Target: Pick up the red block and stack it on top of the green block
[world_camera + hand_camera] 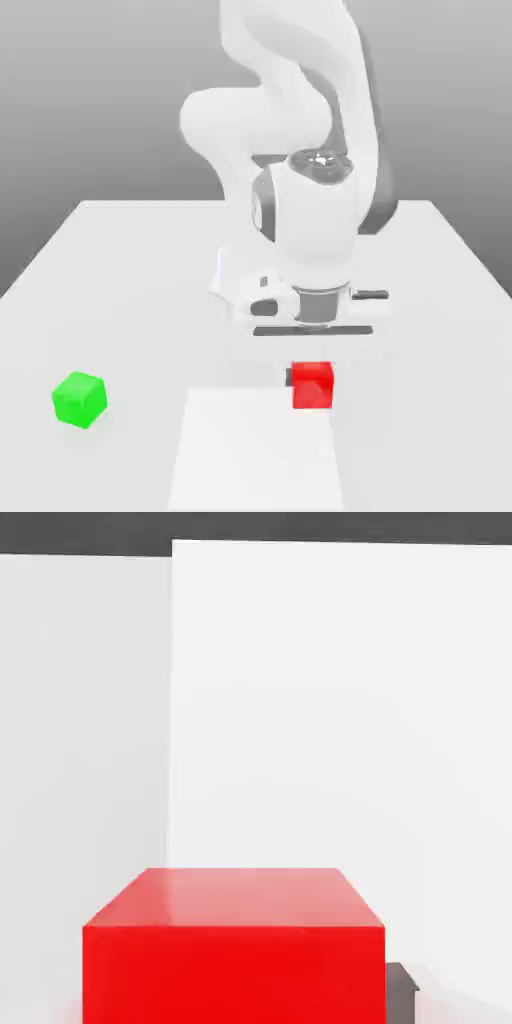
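The red block (233, 944) is seen nearest in the hand view, directly under the hand and between its fingers, one dark finger pad (402, 990) lying tight against a side face. In the exterior view the gripper (311, 385) is found low over the table (120, 260), its jaws drawn in and clenched on the red block, which rests on or just above the surface; whether it has been lifted cannot be told. The cube is judged stiff and light, with smooth matte faces that may slip somewhat, so it is best held across two opposite flat sides, near their middle, as appears to be done. A paler square patch (255, 455) of the table is seen in front of the hand. Farther off, well apart to the exterior view's left of the hand, the green block (79, 399) is left standing free, its top face uncovered for the stacking.
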### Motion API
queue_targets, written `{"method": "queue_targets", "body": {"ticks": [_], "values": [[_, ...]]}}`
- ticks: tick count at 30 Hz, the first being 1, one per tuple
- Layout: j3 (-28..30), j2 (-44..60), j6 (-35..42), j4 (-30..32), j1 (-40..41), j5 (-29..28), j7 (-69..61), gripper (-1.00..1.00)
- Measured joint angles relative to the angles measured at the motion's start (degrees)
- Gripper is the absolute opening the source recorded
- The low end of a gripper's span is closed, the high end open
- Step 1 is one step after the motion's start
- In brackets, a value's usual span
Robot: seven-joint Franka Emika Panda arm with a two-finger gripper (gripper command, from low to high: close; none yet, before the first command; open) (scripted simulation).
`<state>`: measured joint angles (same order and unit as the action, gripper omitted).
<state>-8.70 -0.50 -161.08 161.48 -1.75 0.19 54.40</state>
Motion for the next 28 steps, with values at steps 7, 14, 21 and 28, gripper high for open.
{"method": "queue_targets", "body": {"ticks": [7, 14, 21, 28], "values": [[7.1, -1.1, 3.8, -2.6, 10.8, 0.0, 14.9, -1.00], [12.8, -1.4, 7.1, -5.8, 22.9, -0.4, 32.0, -1.00], [15.1, 2.7, 5.6, -8.2, 33.2, 0.3, 43.5, -1.00], [13.3, 9.9, -1.2, -8.6, 33.2, 2.2, 42.4, 1.00]]}}
